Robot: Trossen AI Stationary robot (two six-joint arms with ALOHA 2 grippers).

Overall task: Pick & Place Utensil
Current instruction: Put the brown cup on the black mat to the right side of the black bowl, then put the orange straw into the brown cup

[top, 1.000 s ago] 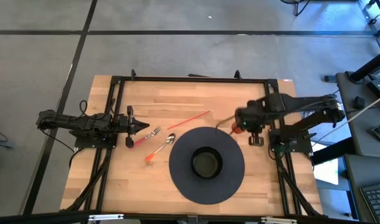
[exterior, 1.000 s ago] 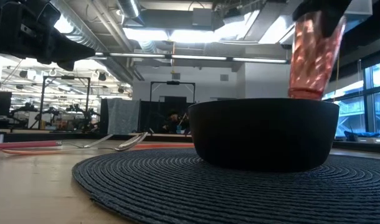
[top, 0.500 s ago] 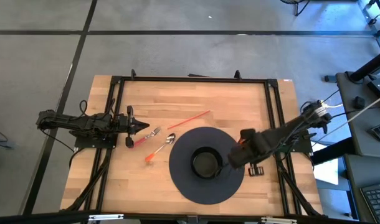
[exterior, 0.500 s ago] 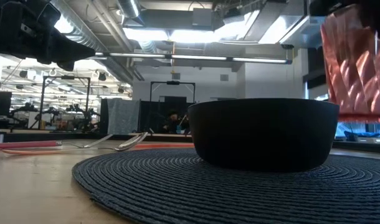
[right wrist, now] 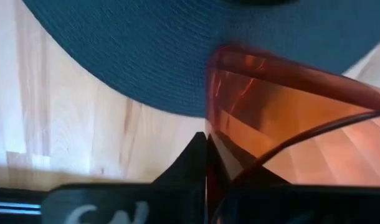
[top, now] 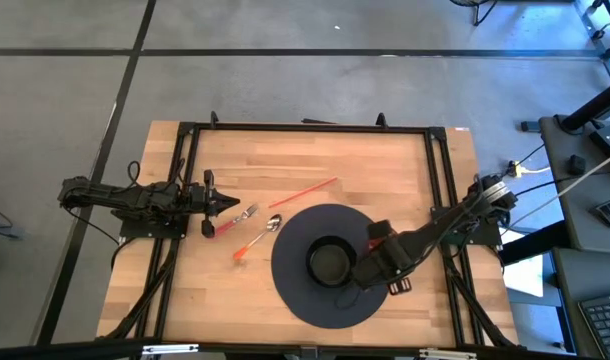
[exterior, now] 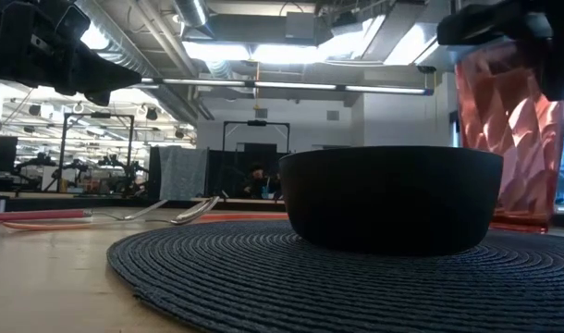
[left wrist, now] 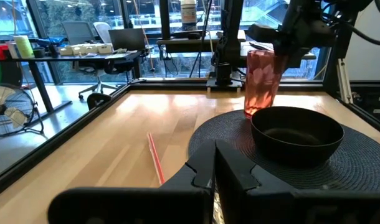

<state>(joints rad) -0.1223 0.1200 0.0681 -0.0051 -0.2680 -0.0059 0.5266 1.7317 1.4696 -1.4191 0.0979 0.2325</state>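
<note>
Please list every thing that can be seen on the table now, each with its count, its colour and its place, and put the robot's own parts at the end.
table: one, light wood, inside a black frame.
placemat: one, dark, round, on the table's near middle.
bowl: one, black, at the placemat's centre.
cup: one, clear red, held upright at the placemat's right edge, beside the bowl.
straw: one, red, lying on the wood beyond the placemat.
spoon: one, metal with an orange handle, left of the placemat.
fork: one, metal with a red handle, by the left claw.
left claw: one, black, waiting at the table's left by the fork.
right claw: one, black, shut on the cup.
</note>
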